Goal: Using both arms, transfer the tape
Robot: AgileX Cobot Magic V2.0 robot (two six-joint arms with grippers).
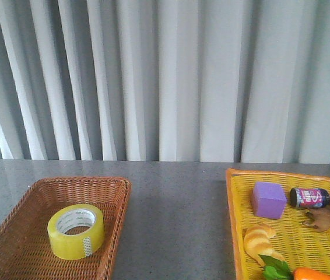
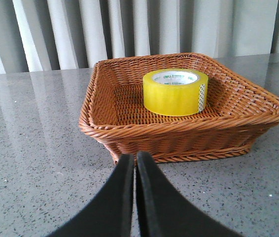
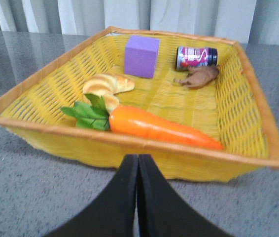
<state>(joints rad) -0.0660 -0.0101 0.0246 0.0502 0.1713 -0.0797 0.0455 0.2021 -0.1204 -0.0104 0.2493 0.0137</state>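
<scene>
Both the left gripper (image 2: 133, 159) and the right gripper (image 3: 137, 160) have their smooth black fingers pressed together on nothing, each short of its basket. The glossy yellow tape (image 1: 76, 231) lies flat in the brown wicker basket (image 1: 113, 188). That fits either a pickup pending or a finished delivery; the yellow basket (image 1: 232, 216) holds a purple block (image 1: 268, 199), croissant (image 1: 258, 240) and carrot (image 3: 161, 128).

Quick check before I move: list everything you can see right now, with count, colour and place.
tape: 1, yellow, in the brown basket
brown basket: 1, wicker, table left
yellow basket: 1, table right
cube: 1, purple, yellow basket, far end
bottle: 1, dark, lying beside the cube
animal figure: 1, brown, near the bottle
croissant: 1, tan, yellow basket
carrot: 1, orange with green leaves, near end
table: 1, grey
curtain: grey, behind
left gripper: shut, before the brown basket
right gripper: shut, before the yellow basket
</scene>
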